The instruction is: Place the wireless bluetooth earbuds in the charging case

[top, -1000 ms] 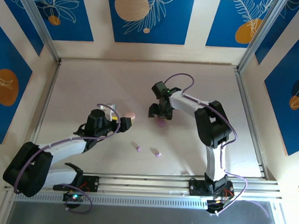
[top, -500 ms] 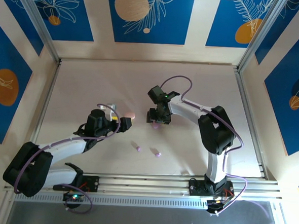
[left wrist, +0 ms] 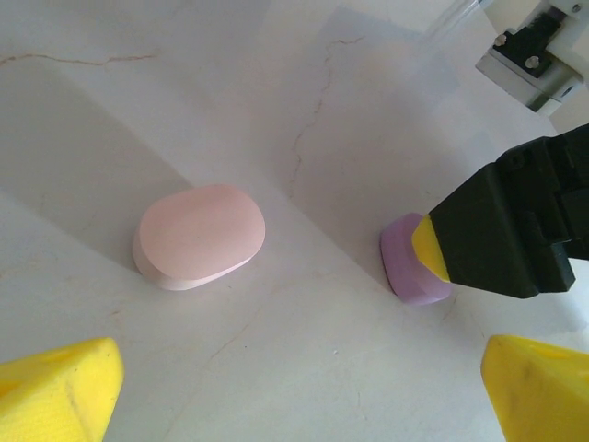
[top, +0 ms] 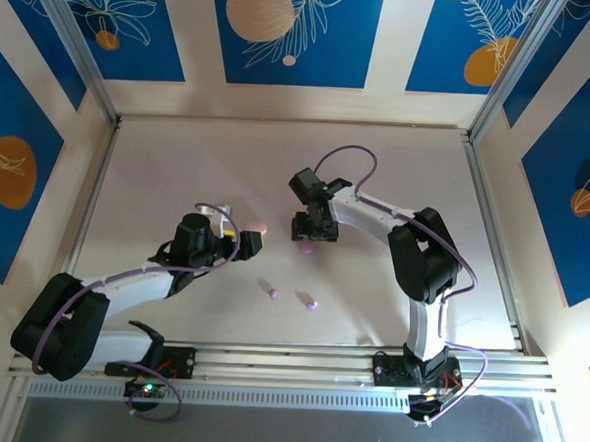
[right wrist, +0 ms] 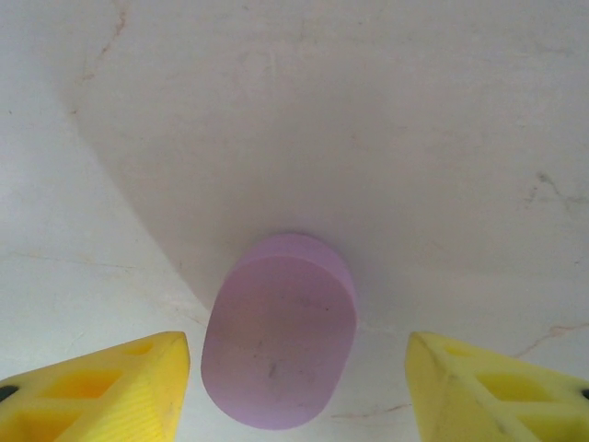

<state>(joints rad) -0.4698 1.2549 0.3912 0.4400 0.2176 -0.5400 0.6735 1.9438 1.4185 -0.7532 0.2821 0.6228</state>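
A closed light purple charging case [right wrist: 281, 341] lies flat on the table between my right gripper's [right wrist: 299, 391] yellow fingers [right wrist: 101, 391], with a gap on each side; that gripper is open. In the top view the purple case [top: 307, 249] peeks out just below my right gripper [top: 312, 230]. A closed pale pink case [left wrist: 198, 235] lies to its left, ahead of my open, empty left gripper [left wrist: 299, 396]. The purple case [left wrist: 414, 274] also shows in the left wrist view. Two tiny earbuds [top: 272, 293] [top: 311, 304] lie nearer the arm bases.
The pink case [top: 260, 227] sits right beside my left gripper [top: 250, 242]. The two grippers are close together at mid-table. Metal frame rails [top: 287, 359] border the pale table [top: 178, 164] in front and at the sides.
My right gripper has shifted a little left and towards the near edge, over the purple case, which now sits slightly further left. The left arm has barely moved.
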